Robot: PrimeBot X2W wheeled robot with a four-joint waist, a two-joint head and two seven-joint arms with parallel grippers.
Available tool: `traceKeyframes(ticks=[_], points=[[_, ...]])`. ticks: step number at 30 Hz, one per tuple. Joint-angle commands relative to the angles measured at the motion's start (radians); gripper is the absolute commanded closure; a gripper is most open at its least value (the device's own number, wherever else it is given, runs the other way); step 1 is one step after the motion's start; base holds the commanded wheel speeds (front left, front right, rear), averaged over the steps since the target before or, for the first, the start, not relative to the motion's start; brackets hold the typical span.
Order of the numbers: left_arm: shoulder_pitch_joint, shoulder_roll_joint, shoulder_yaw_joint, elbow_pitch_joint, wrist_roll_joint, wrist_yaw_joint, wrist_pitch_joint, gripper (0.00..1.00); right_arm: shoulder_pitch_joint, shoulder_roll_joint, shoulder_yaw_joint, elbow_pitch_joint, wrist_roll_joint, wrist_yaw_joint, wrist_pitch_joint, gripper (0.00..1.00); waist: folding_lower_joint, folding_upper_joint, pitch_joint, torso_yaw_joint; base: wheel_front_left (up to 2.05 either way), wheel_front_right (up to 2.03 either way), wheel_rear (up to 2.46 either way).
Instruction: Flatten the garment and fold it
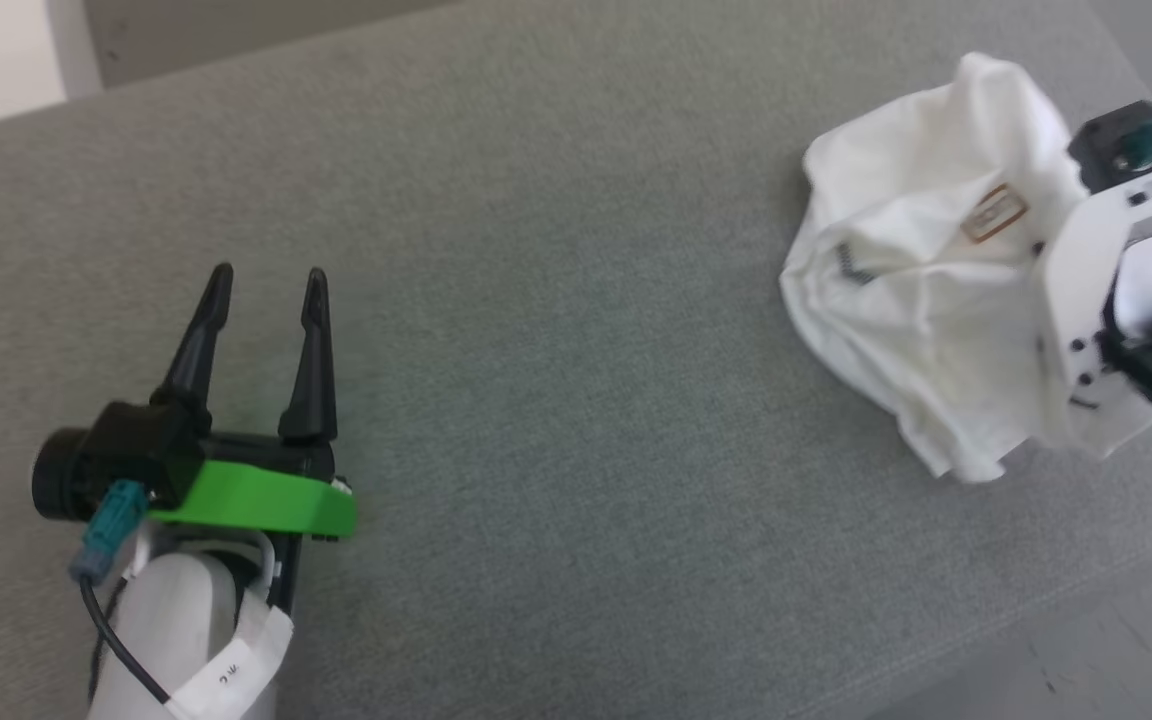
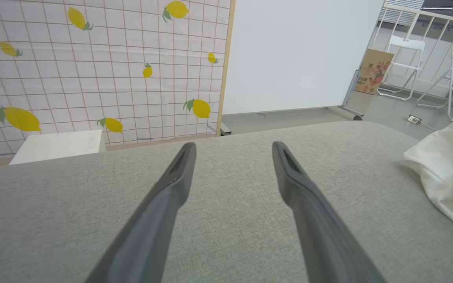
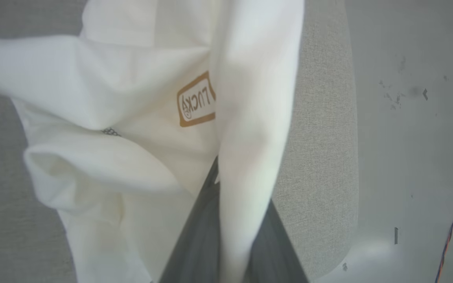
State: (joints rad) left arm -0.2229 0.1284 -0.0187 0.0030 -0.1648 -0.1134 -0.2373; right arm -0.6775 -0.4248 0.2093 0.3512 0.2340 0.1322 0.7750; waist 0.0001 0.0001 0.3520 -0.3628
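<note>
Nearest the robot, the left pincer (image 1: 268, 275) hung low over the grey fabric-covered surface (image 1: 576, 420), its two dark fingers spread wide with nothing between them. It stood well apart from the work, at the surface's left side.

Farther across, at the right end of the surface, the large white thin-fabric garment (image 1: 916, 300) lay in a crumpled heap close to the edge. Part of it was drawn up into a peak. A brown-bordered label (image 1: 991, 213) and a short run of dark stitching (image 1: 854, 262) showed among the folds. The right pincer (image 3: 220, 184) was pressed together on a fold of the garment; in the right wrist view, white cloth ran up between its fingers.

Beyond the surface stood a low white box (image 2: 59, 145) and a lemon-patterned screen (image 2: 92, 67).

Assessment: flattening had barely begun, and the step in hand appeared to be the first hold on the heap. The next move would likely call for opening the right pincer and letting go of the held fold. The idle left pincer would then need to take a point, so the cloth could be spread. A risk was noted of the garment slipping off the near edge.
</note>
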Motion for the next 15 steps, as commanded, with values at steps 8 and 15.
traceKeyframes(ticks=[8,15], points=[[-0.059,0.062,-0.011,-0.072,0.016,-0.007,0.065,0.0,-0.097,-0.051,-0.121,0.145,-0.138,-0.002,-0.149,1.0,-0.0001,-0.0001,0.178,-0.049,0.0,0.0,0.0],[-0.069,0.084,-0.01,-0.112,0.015,-0.004,0.095,0.0,-0.153,-0.042,-0.213,0.248,-0.247,-0.002,-0.261,1.0,-0.0001,-0.0001,0.213,-0.016,0.0,0.0,0.0]])
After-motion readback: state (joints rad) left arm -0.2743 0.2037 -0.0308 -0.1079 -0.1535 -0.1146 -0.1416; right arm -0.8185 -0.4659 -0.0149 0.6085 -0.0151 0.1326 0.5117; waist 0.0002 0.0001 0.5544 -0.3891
